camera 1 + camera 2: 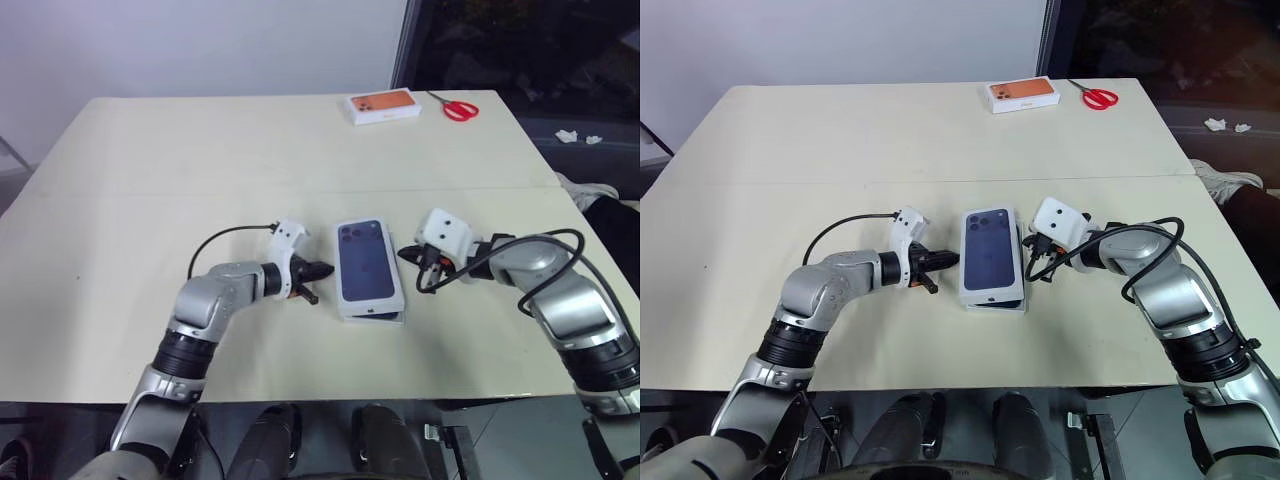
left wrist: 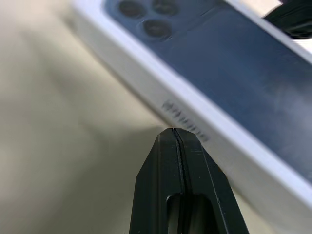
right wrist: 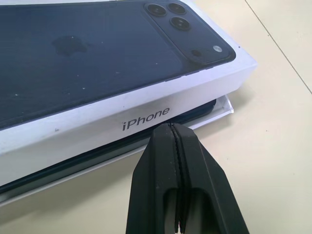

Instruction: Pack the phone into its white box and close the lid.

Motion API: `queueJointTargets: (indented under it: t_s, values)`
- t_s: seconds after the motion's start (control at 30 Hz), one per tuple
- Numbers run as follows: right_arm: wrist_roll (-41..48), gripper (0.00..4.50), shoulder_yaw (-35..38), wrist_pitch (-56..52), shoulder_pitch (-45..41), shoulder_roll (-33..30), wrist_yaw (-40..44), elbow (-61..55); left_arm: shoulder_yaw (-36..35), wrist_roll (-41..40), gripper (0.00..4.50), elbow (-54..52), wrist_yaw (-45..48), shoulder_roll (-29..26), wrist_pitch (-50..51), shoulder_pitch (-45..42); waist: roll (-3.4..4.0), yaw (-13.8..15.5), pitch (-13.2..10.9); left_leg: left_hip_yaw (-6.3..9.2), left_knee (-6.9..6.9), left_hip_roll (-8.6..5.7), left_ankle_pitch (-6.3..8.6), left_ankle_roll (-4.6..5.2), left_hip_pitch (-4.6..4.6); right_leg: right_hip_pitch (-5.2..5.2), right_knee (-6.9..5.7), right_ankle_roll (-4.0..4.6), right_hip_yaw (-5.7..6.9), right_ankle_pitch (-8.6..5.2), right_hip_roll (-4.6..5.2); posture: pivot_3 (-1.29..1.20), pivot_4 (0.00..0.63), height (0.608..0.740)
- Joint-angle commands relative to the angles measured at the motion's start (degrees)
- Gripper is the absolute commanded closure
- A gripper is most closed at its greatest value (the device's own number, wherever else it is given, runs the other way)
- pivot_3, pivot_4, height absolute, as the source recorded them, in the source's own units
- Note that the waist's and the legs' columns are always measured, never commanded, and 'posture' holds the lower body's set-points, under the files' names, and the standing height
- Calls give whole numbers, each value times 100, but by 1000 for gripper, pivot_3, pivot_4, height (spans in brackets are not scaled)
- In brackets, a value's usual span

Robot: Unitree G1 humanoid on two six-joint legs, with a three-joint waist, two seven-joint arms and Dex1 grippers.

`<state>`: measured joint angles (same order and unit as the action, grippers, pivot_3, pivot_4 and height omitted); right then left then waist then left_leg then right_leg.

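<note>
So the shallow white cardboard lid with the dark blue phone picture on top is sitting over the white box in the middle of my cream worktop, but it's not seated all the way. From my right wrist camera the lid rides skewed, with the box's thin white rim poking out beneath it, and a dark navy edge, which looks like the phone, shows in the gap between the two.

My left gripper is just beside the lid's left long side, black fingers pressed tight together, pinching nothing. My right gripper is the same deal on the opposite long side, fingers squeezed together with nothing between them, tip right at the lid's side wall.

Way at the far edge there's a white box with an orange top, and a pair of red-handled scissors next to it.
</note>
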<state>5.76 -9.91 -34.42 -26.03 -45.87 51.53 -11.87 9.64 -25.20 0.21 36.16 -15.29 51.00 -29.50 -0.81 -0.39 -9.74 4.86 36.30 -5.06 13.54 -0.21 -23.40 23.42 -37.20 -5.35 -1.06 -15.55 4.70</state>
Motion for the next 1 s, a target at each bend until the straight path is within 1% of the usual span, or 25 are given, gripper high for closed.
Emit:
queueJointTargets:
  t_s: [0.03,0.17,0.27,0.53,0.83,1.0]
  values:
    - [42,4469,181,16,-134,-9,-30,-113,-59,-85,4500,-291,31,3,50,-23,0,-4,0,0,0,1,0,0,0,1,0,0,0,0,-1,0,150,740]
    - [182,4469,135,-156,-108,135,-30,-295,-34,-72,4500,-276,44,-5,43,39,0,-20,0,0,-2,2,0,0,1,2,-2,0,0,0,-2,0,150,740]
    - [233,4469,124,-230,-110,158,10,-359,-6,-94,4500,-311,-23,105,78,33,0,-14,0,0,0,2,0,0,0,1,-2,0,-1,0,-2,0,150,740]
    - [151,4469,157,-68,52,-157,154,-202,-20,-126,4500,-422,-149,297,105,35,0,-2,0,0,1,1,0,0,0,0,-1,0,0,0,-1,0,150,740]
    - [165,4469,136,-63,267,-261,224,-348,54,-122,4500,-623,-133,273,146,148,0,3,0,0,1,0,0,0,0,0,-1,0,0,0,0,0,150,740]
    - [63,4469,84,32,312,-302,232,-306,166,-41,4500,-686,-104,148,120,285,0,1,0,0,2,1,0,0,0,0,-1,0,0,0,-1,0,150,740]
